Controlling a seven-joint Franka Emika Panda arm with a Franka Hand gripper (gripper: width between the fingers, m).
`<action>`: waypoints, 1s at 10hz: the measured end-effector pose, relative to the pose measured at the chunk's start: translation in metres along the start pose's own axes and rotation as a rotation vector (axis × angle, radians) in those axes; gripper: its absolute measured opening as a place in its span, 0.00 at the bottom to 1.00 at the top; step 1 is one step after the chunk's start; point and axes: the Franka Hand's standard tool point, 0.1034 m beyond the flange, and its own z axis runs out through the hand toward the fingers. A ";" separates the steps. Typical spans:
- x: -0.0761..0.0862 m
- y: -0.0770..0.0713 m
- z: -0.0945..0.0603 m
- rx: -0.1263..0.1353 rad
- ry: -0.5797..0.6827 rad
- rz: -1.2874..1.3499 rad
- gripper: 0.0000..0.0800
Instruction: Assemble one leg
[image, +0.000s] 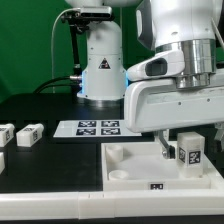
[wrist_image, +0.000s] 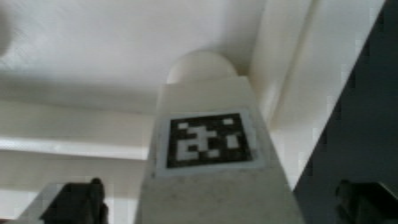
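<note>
The arm's pincer (image: 180, 143) is hanging over the large flat white panel (image: 130, 165), which is lying on the black table (image: 50, 165) toward the front edge, nearer the corner on the exterior view's right. Between its fingers (image: 163, 146) the pincer has a leg (image: 189, 150), a small white block that is showing its black-and-white tag toward the camera; the fingers are wide open at the block's sides. The leg is standing upright with its lower end sitting at or just above the panel's top face, and whether it is touching cannot be told. In the wrist view the same leg (wrist_image: 210, 150) is filling the middle of the picture, its tag facing the lens and its rounded end pointing away toward the white panel (wrist_image: 71, 100), while the two dark fingertips (wrist_image: 75, 200) are showing on either side of it. The marker board (image: 95, 127) is lying flat toward the middle of the table, just behind the panel. Three more white legs (image: 29, 134) and (image: 6, 133) are resting near the table's edge on the exterior view's left, well apart from the panel. The arm's white base (image: 100, 60) is standing at the back edge.
</note>
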 end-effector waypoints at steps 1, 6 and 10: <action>0.000 0.000 0.000 0.000 0.000 0.000 0.81; 0.000 0.000 0.000 0.001 0.000 0.031 0.36; -0.001 0.006 -0.001 0.011 0.017 0.537 0.36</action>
